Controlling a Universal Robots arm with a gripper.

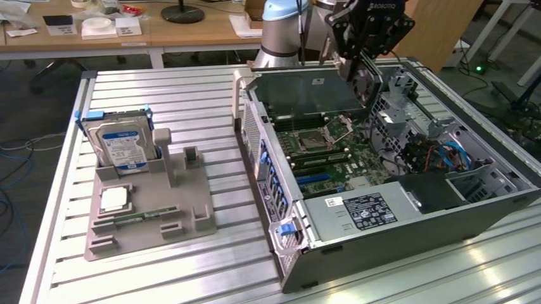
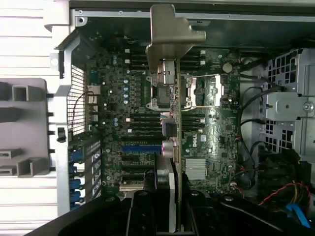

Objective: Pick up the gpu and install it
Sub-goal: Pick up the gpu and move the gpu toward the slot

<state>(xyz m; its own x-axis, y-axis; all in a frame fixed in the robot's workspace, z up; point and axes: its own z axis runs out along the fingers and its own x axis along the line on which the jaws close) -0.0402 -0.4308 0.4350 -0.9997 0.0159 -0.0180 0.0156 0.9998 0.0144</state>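
Note:
The gpu (image 1: 305, 94) hangs edge-down over the open computer case (image 1: 406, 221), its fan side facing the exterior view's left. My gripper (image 1: 363, 73) is shut on its end at the exterior view's right, above the motherboard (image 1: 338, 158). In the wrist view the gpu (image 2: 172, 123) shows edge-on, with its silver metal bracket (image 2: 170, 34) at the far end. My gripper (image 2: 170, 214) clamps it between two black fingers (image 2: 142, 211). The card hovers above the board near a blue slot (image 2: 140, 147) and is clear of the board.
A grey holder (image 1: 182, 202) on the slatted table at the exterior view's left carries a silver blue-labelled hard drive (image 1: 121, 145), a processor chip (image 1: 114, 199) and a memory stick (image 1: 139, 217). Inside the case are a power supply (image 1: 363, 212), cables (image 1: 448, 155) and a drive cage (image 1: 473, 183).

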